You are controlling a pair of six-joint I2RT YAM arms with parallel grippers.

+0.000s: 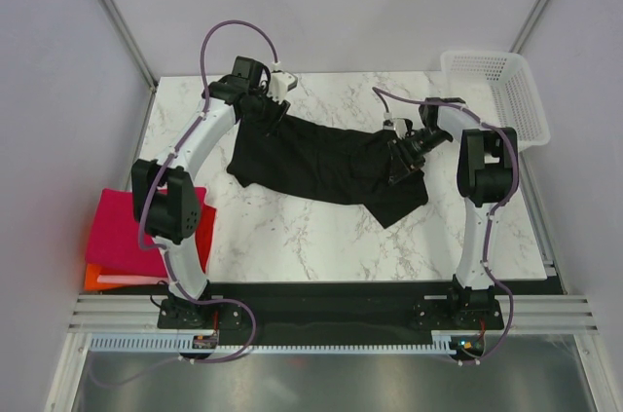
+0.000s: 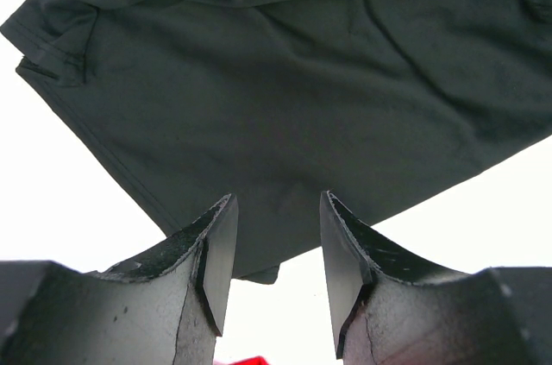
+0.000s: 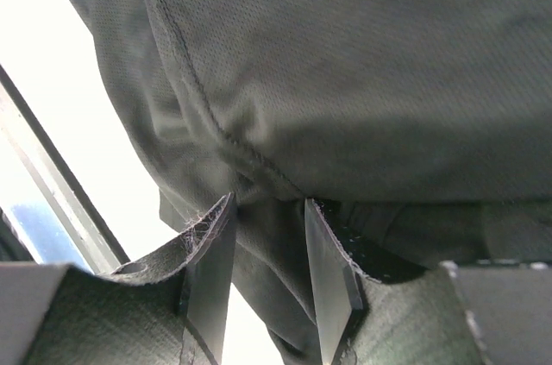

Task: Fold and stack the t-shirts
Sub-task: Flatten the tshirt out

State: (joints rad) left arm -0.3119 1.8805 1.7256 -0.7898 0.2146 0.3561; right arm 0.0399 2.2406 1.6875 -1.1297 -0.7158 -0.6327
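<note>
A plain black t-shirt (image 1: 311,159) lies crumpled across the marble table (image 1: 292,246). My left gripper (image 1: 265,100) hovers over its far left corner. In the left wrist view the left gripper (image 2: 278,201) is open, nothing between its fingers, with the black t-shirt (image 2: 285,80) spread beyond them. My right gripper (image 1: 401,161) is at the shirt's right end. Seen from the right wrist, the right gripper (image 3: 270,201) stands open with a fold and seam of the black t-shirt (image 3: 362,63) hanging in the gap. A stack of folded t-shirts sits at the left edge, magenta (image 1: 122,222) over orange (image 1: 97,278).
A white mesh basket (image 1: 496,91) stands at the back right corner of the table. Grey walls close in on three sides. A black rail (image 1: 321,310) carrying both arm bases runs along the near edge.
</note>
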